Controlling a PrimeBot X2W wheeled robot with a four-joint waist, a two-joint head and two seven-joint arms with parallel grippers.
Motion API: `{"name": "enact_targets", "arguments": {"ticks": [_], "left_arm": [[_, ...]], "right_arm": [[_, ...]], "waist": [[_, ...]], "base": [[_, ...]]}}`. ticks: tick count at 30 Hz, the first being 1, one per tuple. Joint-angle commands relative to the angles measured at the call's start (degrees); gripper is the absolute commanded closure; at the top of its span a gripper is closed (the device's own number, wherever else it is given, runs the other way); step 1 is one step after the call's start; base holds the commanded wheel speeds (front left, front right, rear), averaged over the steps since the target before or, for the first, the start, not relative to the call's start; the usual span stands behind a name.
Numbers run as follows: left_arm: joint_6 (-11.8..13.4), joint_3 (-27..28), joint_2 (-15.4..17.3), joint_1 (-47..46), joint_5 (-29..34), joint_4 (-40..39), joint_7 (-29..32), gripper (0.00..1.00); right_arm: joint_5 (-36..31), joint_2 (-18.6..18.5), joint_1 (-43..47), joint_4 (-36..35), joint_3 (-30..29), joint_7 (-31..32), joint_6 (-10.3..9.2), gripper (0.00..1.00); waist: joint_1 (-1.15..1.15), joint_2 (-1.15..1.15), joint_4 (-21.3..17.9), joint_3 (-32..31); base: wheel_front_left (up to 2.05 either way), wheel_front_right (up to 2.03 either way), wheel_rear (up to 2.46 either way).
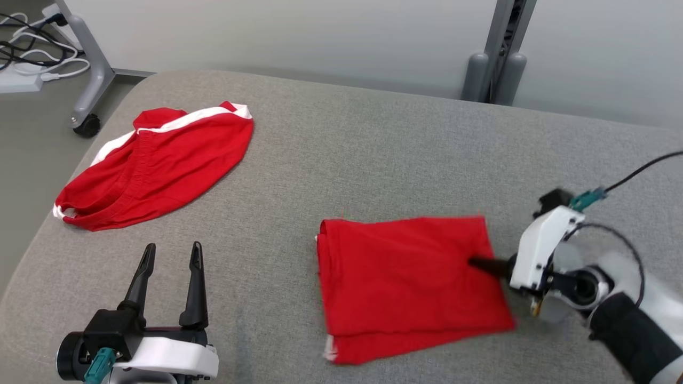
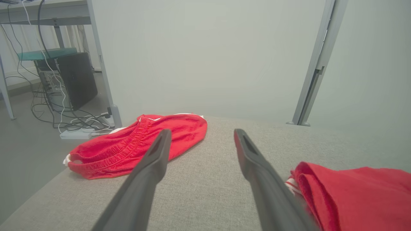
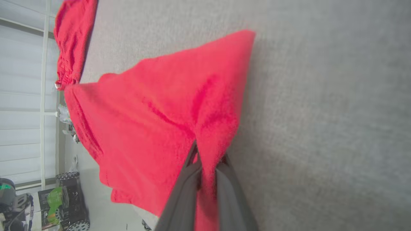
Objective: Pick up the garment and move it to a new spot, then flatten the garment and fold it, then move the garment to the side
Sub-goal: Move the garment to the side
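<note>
A red garment, folded into a rough rectangle, lies on the grey padded table right of centre. My right gripper comes in from the right and is shut on its right edge. In the right wrist view the fingers pinch a raised ridge of the red cloth. At the lower left my left gripper hovers open, holding nothing. In the left wrist view, the folded garment's corner lies just right of my left gripper.
Another red garment with white stripes lies spread at the table's far left, near the edge. Beyond that edge are a wheeled stand and floor cables. Grey posts rise behind the table.
</note>
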Motion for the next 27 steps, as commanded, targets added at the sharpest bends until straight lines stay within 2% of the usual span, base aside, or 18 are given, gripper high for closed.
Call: {"name": "enact_targets", "arguments": {"ticks": [1,8,15,21,27], "left_arm": [[0.34,0.22,0.20,-1.02,0.02,-0.29,-0.22,0.00],[-0.46,0.08,0.20,-2.83,0.60,-1.15,-0.22,0.00],[-0.75,0.98,0.20,-4.27,1.78,-3.11,-0.22,0.00],[-1.59,2.99,0.20,-5.74,3.84,-5.42,-0.16,0.00],[-2.36,3.97,0.20,-6.40,5.72,-6.42,-0.16,0.00]], "right_arm": [[-0.89,-1.35,-2.33,0.84,-0.55,-1.56,0.00,1.00],[-3.17,-2.84,-10.53,7.58,-1.62,-4.77,0.00,1.00],[-5.39,-7.20,-17.44,13.20,-1.43,-4.58,0.00,1.00],[-6.46,-10.59,-22.00,14.82,-1.52,-4.90,0.00,1.00],[-7.39,-12.32,-25.47,14.28,-0.94,-3.63,0.00,1.00]], "waist": [[0.00,0.00,-0.50,0.73],[0.00,0.00,-1.37,4.31],[0.00,0.00,-3.12,8.99],[0.00,0.00,-5.67,13.24],[0.00,0.00,-8.54,15.56]], "base": [[0.00,0.00,0.00],[0.00,0.00,0.00],[0.00,0.00,0.00],[0.00,0.00,0.00],[0.00,0.00,0.00]]}}
